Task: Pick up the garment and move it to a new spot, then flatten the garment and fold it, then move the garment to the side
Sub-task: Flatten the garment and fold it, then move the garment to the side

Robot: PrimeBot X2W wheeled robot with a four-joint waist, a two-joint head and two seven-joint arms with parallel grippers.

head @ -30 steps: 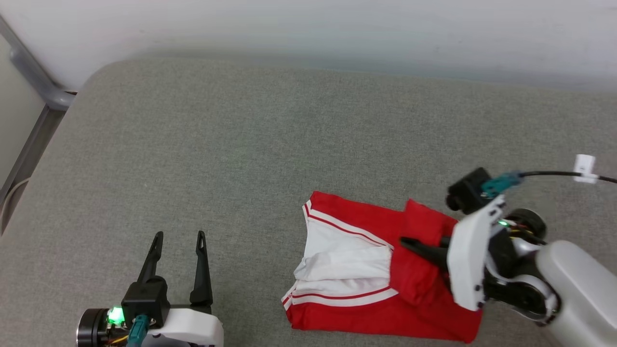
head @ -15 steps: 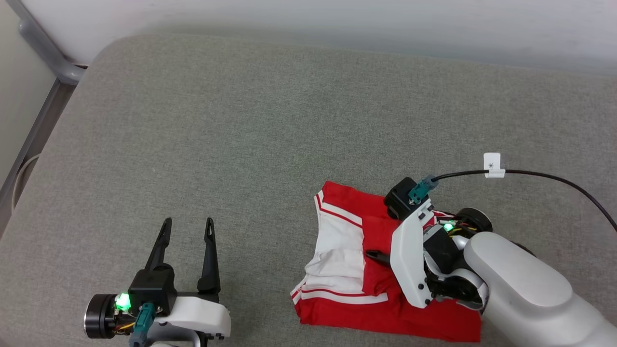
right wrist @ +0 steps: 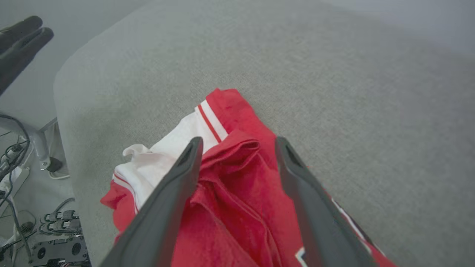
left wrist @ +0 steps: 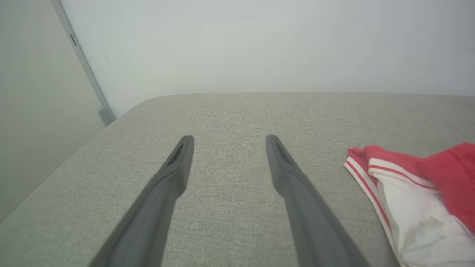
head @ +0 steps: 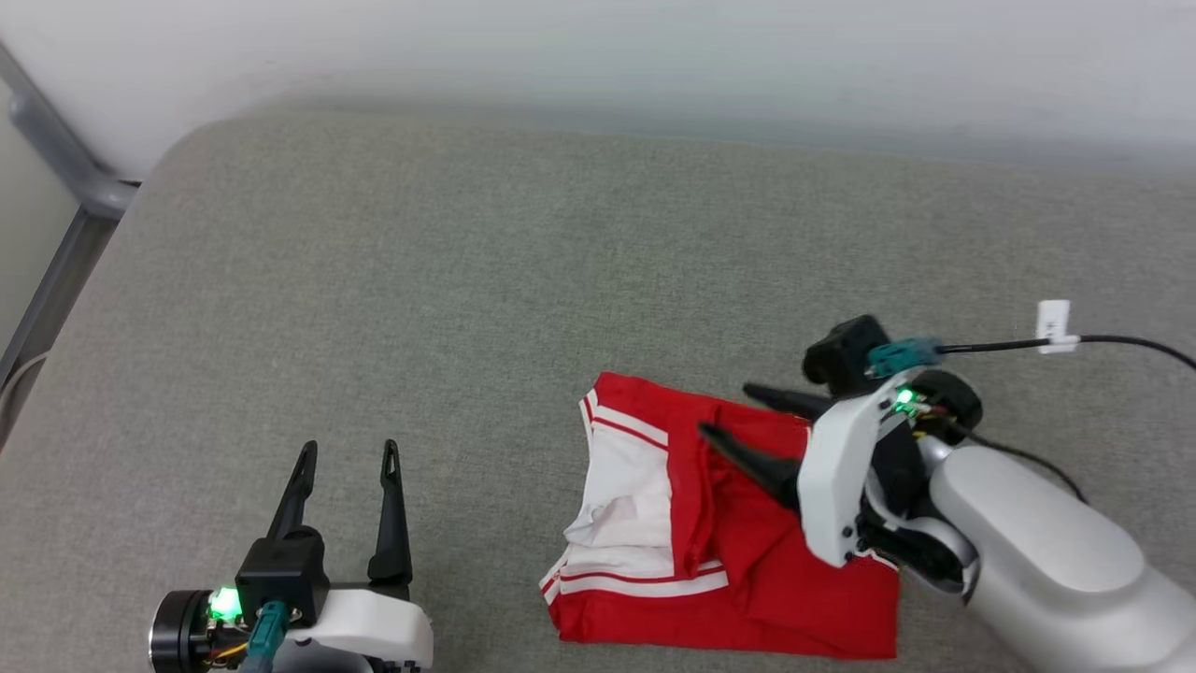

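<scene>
The head view showed the garment lying folded on the near right part of the grey fabric-topped desk, red cloth overlapping a white panel edged with red-and-white stripes. The right wrist view added what the head view did not: a rumpled ridge of red cloth lay between the spread fingers of the right gripper, a bit of white-edged lettering peeked out near the bottom edge, and cables and power strips lay on the floor past the desk's edge.

In the head view, the right gripper stood wide open over the garment's far red edge, gripping nothing. Its fingertips seemed to sit just above the cloth, though contact was hard to judge.

The left gripper hung at the lower left, well apart from the garment. The left wrist view showed the left gripper open and empty over bare fabric, with the garment's striped corner off to its right.
</scene>
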